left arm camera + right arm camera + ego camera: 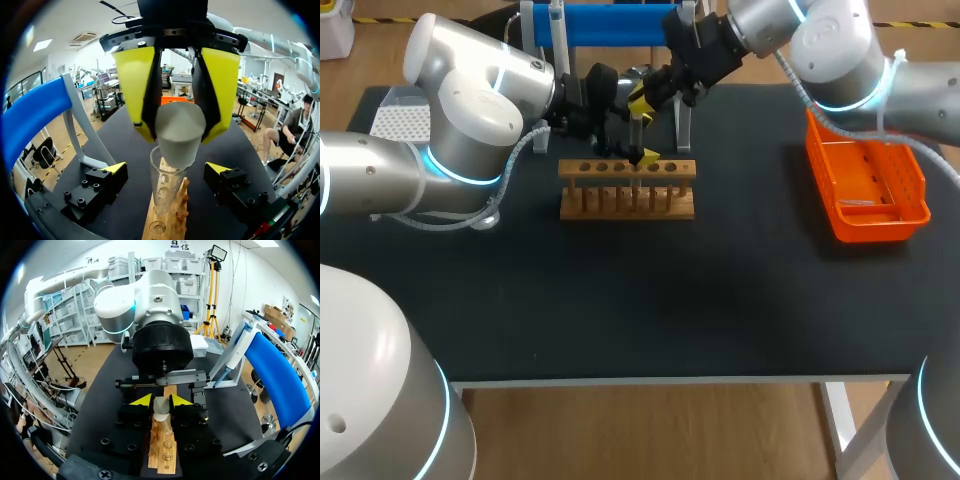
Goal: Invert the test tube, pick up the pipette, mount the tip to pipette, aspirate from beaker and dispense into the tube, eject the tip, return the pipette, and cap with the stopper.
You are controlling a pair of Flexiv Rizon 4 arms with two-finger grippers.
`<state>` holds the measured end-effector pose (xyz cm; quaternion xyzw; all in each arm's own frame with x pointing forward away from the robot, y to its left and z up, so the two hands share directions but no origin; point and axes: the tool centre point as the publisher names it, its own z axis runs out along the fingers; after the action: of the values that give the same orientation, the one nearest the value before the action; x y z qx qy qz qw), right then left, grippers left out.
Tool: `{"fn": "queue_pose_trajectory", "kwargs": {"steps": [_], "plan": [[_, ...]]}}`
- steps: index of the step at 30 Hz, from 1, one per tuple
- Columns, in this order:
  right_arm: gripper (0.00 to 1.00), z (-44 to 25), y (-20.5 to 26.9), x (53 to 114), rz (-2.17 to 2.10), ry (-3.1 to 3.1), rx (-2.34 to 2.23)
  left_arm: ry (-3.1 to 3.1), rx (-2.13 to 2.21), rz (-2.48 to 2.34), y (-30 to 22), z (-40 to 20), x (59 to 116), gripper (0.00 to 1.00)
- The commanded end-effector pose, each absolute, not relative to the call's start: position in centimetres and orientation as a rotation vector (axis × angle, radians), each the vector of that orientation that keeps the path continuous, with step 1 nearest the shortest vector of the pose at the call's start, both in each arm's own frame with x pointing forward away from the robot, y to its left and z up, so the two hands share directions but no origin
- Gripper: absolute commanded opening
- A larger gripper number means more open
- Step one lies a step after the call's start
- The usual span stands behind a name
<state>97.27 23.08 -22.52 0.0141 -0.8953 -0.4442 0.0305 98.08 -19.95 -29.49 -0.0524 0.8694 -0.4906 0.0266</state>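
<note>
Upper middle of the frame, over the rack, your right claw squeezes the stopper on the tube; your left claw is open.

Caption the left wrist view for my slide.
Right gripper holds the stopper at the mouth of the test tube in the wooden rack.

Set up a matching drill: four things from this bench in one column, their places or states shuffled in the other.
1 grey tapered stopper
2 clear glass test tube
3 orange plastic basket
4 left end effector

A open, straddling the tube
B standing in the brown wooden rack
C gripped by the right end effector
D near the black table's right edge

Pairs: 1-C, 2-B, 3-D, 4-A
</note>
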Motion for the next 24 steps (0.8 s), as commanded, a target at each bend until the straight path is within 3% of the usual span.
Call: {"fn": "queue_pose_trajectory", "kwargs": {"steps": [1, 24], "plan": [[0.00, -22.81, 23.10, 97.38, -1.373, -2.759, 0.045, 2.692, -0.160, -1.515, -19.94, -29.45, 98.22, 1.00], [0.00, -22.38, 23.26, 97.61, -1.401, -2.760, 0.041, 2.692, -0.160, -1.515, -19.94, -29.45, 98.22, 1.00]]}}
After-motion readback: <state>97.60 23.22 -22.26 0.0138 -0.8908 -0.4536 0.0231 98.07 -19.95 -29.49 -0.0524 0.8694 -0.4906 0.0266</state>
